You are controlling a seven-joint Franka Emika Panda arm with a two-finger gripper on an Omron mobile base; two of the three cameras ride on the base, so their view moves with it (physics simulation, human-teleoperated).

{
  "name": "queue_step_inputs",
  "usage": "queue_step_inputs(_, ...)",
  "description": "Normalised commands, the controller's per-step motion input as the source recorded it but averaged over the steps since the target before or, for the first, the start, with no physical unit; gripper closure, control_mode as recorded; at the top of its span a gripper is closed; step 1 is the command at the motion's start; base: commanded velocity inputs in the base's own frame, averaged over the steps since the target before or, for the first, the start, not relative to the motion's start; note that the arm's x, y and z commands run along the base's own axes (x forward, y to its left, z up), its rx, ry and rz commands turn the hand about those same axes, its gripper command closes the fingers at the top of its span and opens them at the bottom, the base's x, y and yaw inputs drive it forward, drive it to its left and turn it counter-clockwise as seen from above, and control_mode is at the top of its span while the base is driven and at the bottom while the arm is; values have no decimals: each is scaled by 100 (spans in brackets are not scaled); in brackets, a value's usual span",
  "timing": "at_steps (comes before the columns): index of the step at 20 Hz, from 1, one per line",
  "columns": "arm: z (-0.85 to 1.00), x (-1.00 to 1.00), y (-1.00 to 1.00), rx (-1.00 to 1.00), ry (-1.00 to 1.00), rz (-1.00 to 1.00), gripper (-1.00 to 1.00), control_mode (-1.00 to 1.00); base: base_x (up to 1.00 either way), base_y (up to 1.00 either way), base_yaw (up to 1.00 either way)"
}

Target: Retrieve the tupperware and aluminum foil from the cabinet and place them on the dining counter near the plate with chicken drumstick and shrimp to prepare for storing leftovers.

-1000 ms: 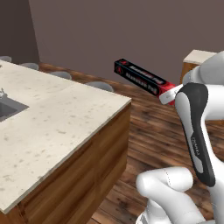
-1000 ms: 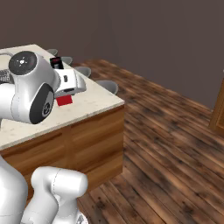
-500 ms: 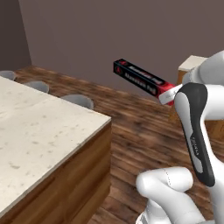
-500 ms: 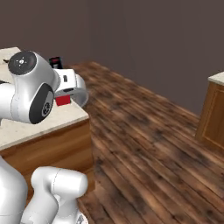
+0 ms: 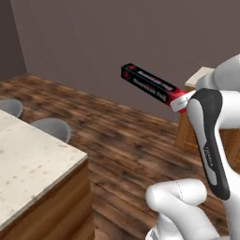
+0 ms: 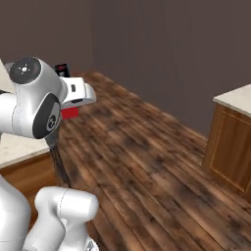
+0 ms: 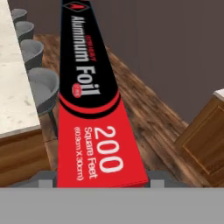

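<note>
One aluminum foil box grasped at red end by claw, black end projecting forward, clear of dining counter.

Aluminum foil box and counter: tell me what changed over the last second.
The base drove or turned, so the whole scene shifted: the dining counter slid toward the left and lower edge of both base views, and more wooden floor shows. The aluminum foil stayed held by its red end in the gripper, same pose.
</note>
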Motion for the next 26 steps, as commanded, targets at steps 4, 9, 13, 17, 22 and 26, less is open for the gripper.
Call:
queue_step_inputs(4,0,0,0,0,0,0,100,100,100,-96,23)
queue_step_inputs(9,0,0,0,0,0,0,100,100,100,-66,25)
queue_step_inputs(13,0,0,0,0,0,0,100,100,100,-31,56)
queue_step_inputs(17,0,0,0,0,0,0,100,100,100,-17,65)
queue_step_inputs(22,0,0,0,0,0,0,100,100,100,-26,56)
queue_step_inputs(26,0,0,0,0,0,0,100,100,100,-49,33)
